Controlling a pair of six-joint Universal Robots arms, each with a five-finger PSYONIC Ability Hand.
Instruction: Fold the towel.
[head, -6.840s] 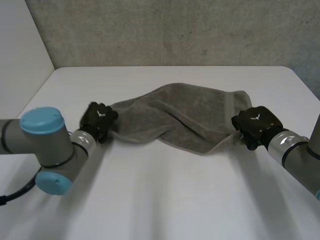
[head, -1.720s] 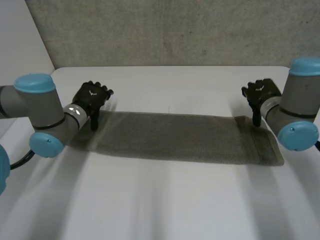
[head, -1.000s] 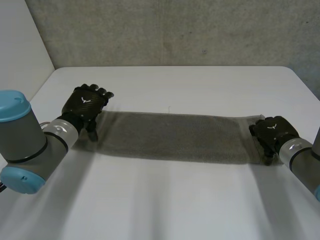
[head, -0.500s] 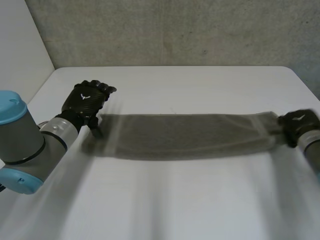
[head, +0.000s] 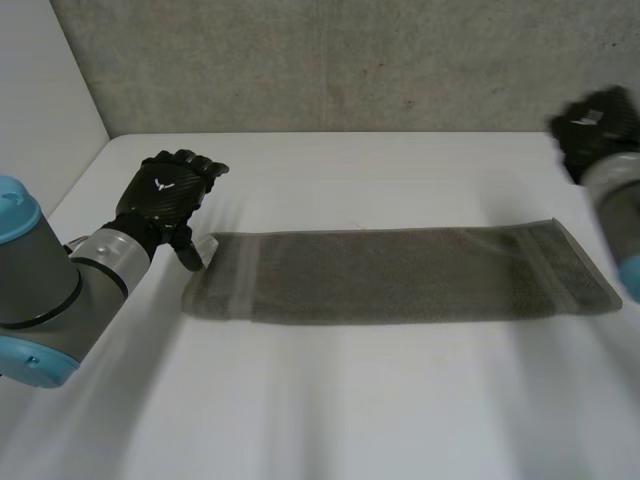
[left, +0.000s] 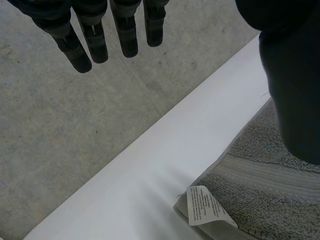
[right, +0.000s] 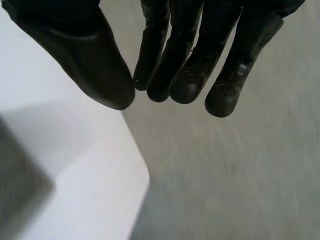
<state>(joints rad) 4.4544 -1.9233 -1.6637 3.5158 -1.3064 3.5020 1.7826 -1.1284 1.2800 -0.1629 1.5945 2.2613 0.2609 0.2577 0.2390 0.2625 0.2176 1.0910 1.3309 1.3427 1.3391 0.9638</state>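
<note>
The grey towel (head: 400, 275) lies flat on the white table (head: 330, 400) as a long strip folded lengthwise. My left hand (head: 165, 195) hovers open just beyond the towel's left end, touching nothing. In the left wrist view its fingers (left: 95, 35) are straight and spread, and the towel (left: 260, 200) with a white label (left: 202, 205) lies below the thumb. My right hand (head: 595, 125) is raised at the table's far right corner, well clear of the towel's right end. In the right wrist view its fingers (right: 185, 50) are drawn in close to the thumb and hold nothing.
A grey concrete wall (head: 330, 60) runs behind the table. The table's far right corner (right: 100, 165) lies under my right hand, with floor past it. A white wall (head: 40, 90) stands at the left.
My right hand pulled the towel's right end rightwards, let it go and rose to the far right corner. The towel has shifted right and lies flat. The left hand rose and opened.
</note>
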